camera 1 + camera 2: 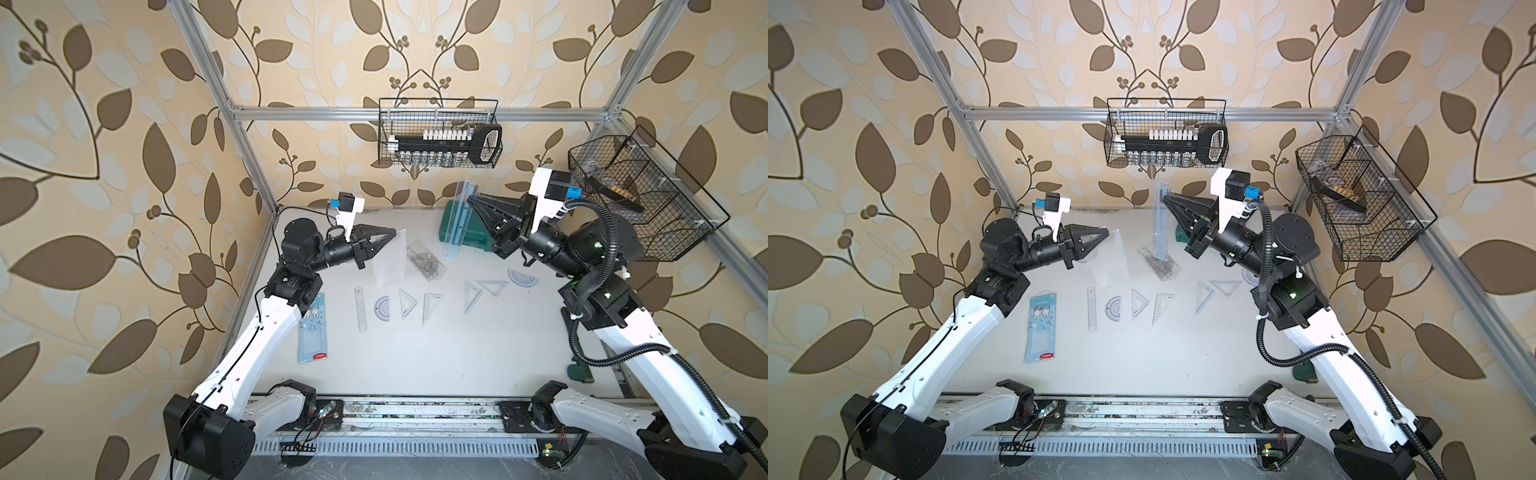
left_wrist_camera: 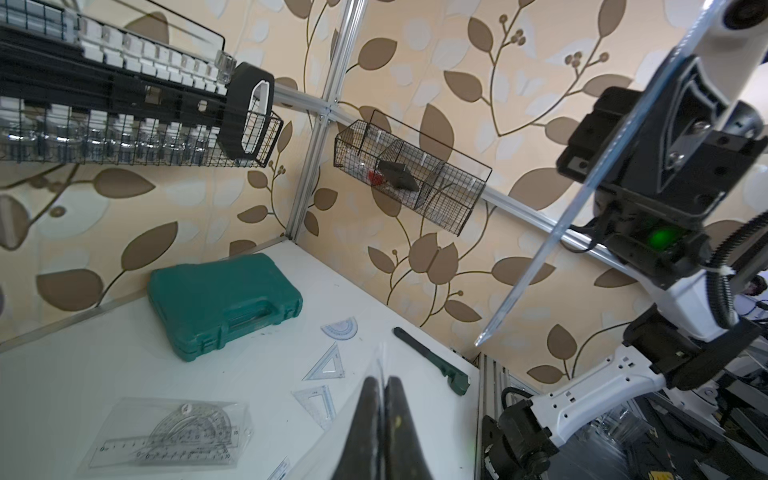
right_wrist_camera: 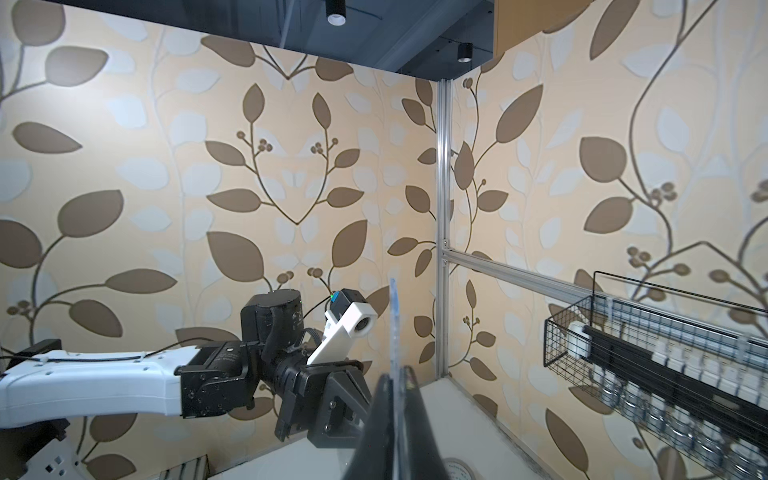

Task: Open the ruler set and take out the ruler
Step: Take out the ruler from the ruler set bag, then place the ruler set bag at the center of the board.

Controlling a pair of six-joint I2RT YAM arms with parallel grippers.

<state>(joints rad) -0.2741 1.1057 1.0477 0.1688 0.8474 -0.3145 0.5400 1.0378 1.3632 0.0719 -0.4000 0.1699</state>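
**Right gripper** [image 1: 469,198]: jaws are pressed together on the flat faces of the clear ruler [image 1: 457,226], gripping its upper part. The ruler stands nearly upright, off the table, upper centre-right of the frame in both top views. A flat-face grip probably stops it pivoting.

**Left gripper** [image 1: 394,231]: jaws pinch the top corner of the transparent sleeve [image 1: 388,262], which hangs at centre frame, apart from the ruler. It appears empty, so extraction looks complete.

**Containers**
- Clear pouch [image 1: 424,259], flat on the table between the grippers: protractor and ruler inside.
- Blue printed pack [image 1: 313,328], lower left: contents not discernible.
- Green case [image 2: 224,303], at the back: shut.
- Back wire basket [image 1: 384,137]: socket rack.
- Side wire basket [image 1: 665,232], far right: a dark item (unidentifiable).
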